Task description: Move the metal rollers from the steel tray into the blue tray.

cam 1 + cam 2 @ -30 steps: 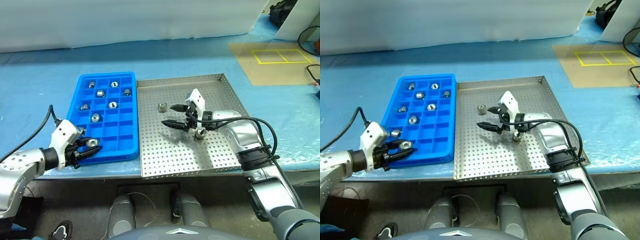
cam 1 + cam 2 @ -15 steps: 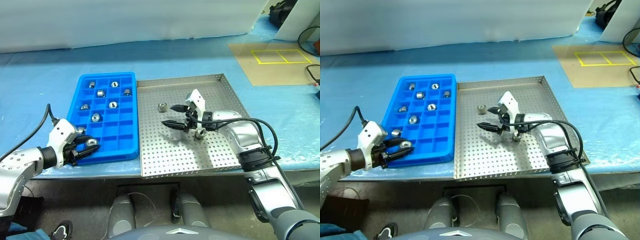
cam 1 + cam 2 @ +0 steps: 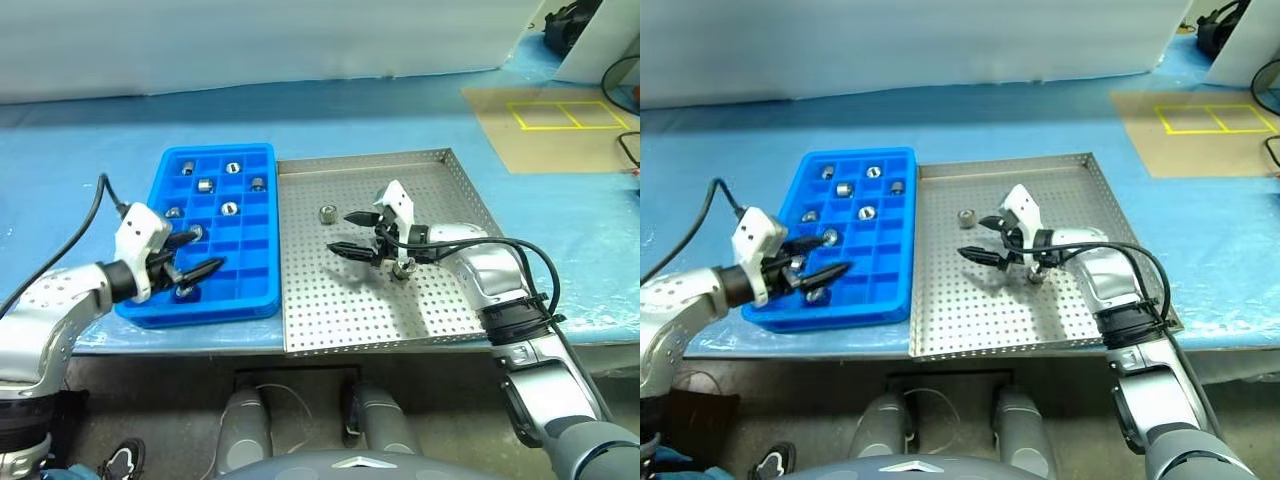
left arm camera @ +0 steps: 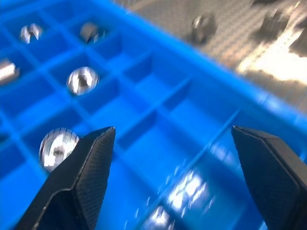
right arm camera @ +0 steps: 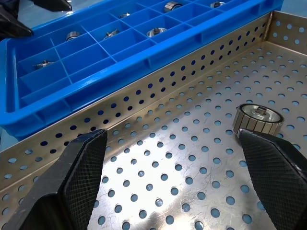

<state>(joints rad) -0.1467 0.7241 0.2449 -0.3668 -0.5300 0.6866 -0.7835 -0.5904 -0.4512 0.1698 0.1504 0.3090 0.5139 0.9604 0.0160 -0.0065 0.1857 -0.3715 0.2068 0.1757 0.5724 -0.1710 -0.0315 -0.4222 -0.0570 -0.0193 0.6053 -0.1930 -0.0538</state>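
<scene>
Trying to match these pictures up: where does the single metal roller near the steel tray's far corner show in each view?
Left eye view: the metal roller lies on the steel tray, near its far corner next to the blue tray.
Right eye view: same spot.
Left wrist view: blurred, just past the blue tray's rim.
Right wrist view: on the perforated floor.
Shared landmark: the blue tray.

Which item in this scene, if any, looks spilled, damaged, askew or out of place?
Nothing stands out. The blue tray sits square beside the steel tray. The rollers in the blue tray each lie inside a compartment, and two rollers remain on the steel tray's floor, waiting to be moved.
</scene>
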